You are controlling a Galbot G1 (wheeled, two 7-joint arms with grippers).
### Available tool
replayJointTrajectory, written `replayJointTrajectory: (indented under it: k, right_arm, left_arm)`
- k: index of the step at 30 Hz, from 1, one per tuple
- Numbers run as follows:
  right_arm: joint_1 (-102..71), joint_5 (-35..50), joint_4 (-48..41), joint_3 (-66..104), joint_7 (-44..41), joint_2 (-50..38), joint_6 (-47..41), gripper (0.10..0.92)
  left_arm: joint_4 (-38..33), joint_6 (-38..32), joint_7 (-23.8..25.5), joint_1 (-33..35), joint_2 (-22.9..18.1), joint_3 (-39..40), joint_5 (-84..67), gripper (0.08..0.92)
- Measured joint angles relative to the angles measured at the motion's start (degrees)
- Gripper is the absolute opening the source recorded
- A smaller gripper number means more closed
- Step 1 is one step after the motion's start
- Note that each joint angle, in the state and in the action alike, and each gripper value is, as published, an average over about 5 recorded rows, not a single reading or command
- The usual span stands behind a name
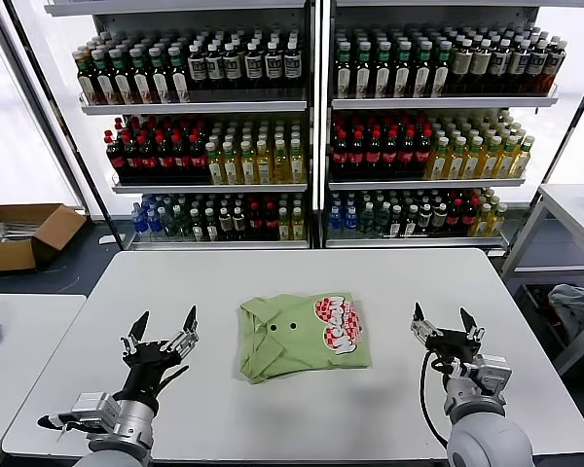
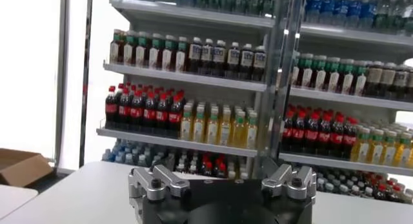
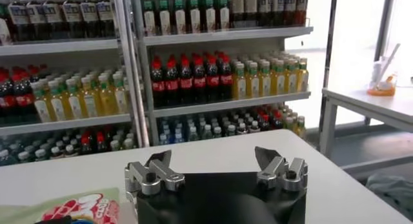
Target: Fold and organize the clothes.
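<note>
light green collared shirt [image 1: 303, 336] lies folded on the white table [image 1: 273, 428], between the two grippers and apart from both. left gripper [image 1: 164, 329] hovers with jaws spread, empty. right gripper [image 1: 444, 325] likewise released, empty. risk: the fold looks loose at the collar edge, as far as can be judged; a one-sided pinch could drag the stack open or skew it.

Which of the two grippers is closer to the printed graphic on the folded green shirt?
The right gripper. The red-and-white graphic sits on the side of the shirt facing it, while the left gripper is by the collar and button side.
</note>
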Motion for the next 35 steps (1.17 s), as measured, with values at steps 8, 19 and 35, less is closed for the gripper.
replayJointTrajectory:
  k: [8,19,35]
  right_arm:
    - [-0.6,-0.7,-0.2,0.6,-0.7,0.2,0.7,0.823]
    - [0.2,-1.9,-0.3,-0.1,-2.4,0.1,1.1,0.823]
    - [-1.1,-4.2,0.8,0.2,-5.3,-0.5,-1.1,0.823]
  left_arm:
    - [0.9,-1.5,0.8,-0.2,-0.5,0.8,1.6,0.823]
    - [1.7,-3.0,2.6,-0.1,-1.4,0.1,4.5,0.823]
    - [0.7,-2.2,3.1,0.2,-1.5,0.4,4.2,0.823]
